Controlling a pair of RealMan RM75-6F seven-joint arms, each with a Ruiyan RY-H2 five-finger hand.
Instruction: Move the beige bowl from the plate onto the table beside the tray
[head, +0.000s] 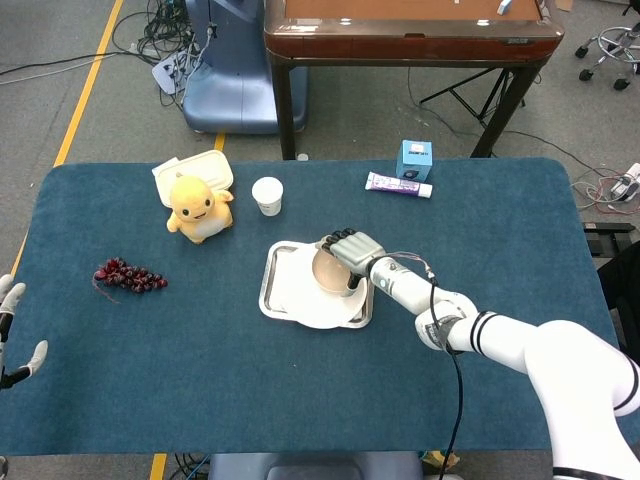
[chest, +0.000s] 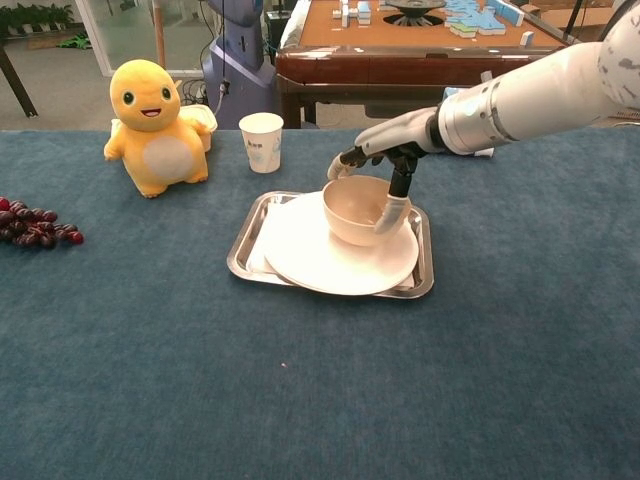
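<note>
The beige bowl (chest: 355, 212) sits tilted over the white plate (chest: 310, 262), which lies in the steel tray (chest: 245, 250) at the table's middle. My right hand (chest: 390, 150) grips the bowl's right rim, thumb down outside and fingers over the far side. In the head view the same hand (head: 350, 250) covers the bowl (head: 328, 272) from the right. My left hand (head: 10, 330) shows at the far left edge, off the table, fingers apart and holding nothing.
A yellow plush toy (chest: 155, 125) and a paper cup (chest: 262, 141) stand behind the tray to the left. Grapes (chest: 35, 228) lie at the far left. A blue box (head: 414, 158) and a tube (head: 398, 184) sit at the back right.
</note>
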